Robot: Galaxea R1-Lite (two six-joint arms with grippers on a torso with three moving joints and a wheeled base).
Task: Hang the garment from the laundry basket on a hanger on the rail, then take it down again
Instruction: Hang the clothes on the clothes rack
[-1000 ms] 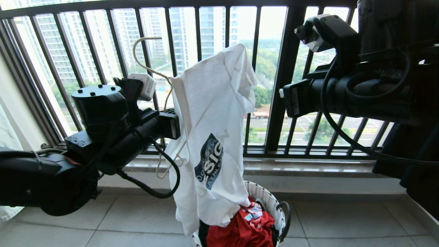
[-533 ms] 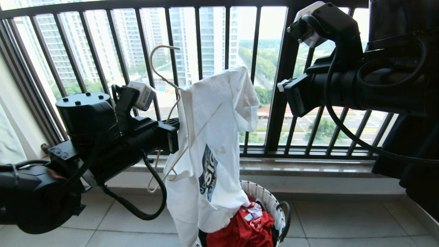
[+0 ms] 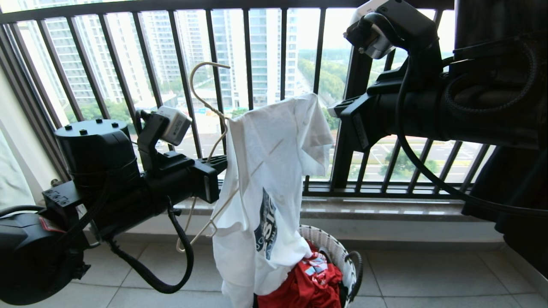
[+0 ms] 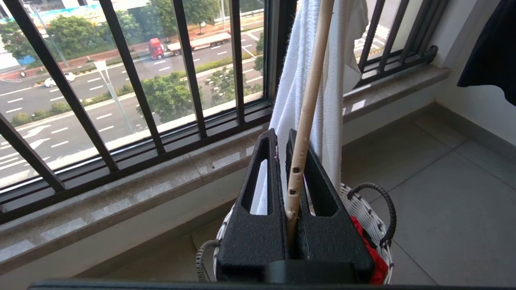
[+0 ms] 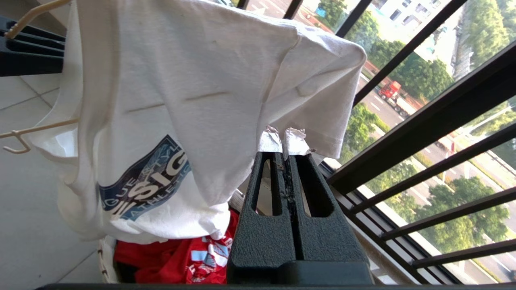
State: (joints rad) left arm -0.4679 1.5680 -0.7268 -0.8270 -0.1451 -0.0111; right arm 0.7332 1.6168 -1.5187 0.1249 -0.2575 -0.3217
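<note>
Head view: left gripper clamped on the hanger, gripping one wire arm partway along, outside the shirt; hook stands free above the gripper, the far notched end hangs below it, bare of cloth; so the hanger sits tilted, nearly on end, not level. Shirt drapes from the hanger just past the fingertips, its hem reaching down beside the red cloth in the basket, which lies below and beyond the gripper. Right gripper held high, level with the shirt's upper shoulder, apart from it by a small gap or just touching; cannot tell which. Rail not in view; only the window guard behind.

Left wrist view: jaws nearly shut with the cream hanger wire between them; white cloth hangs just ahead of the tips; basket handle below. Grip low on the wire likely leaves the hook clear for the rail.

Right wrist view: jaws closed flat together, nothing between them; two scraps of white tape at the tips; the shirt's sleeve hangs right before them. Judged: shirt only half on; the bare arm still needs threading before hanging.
</note>
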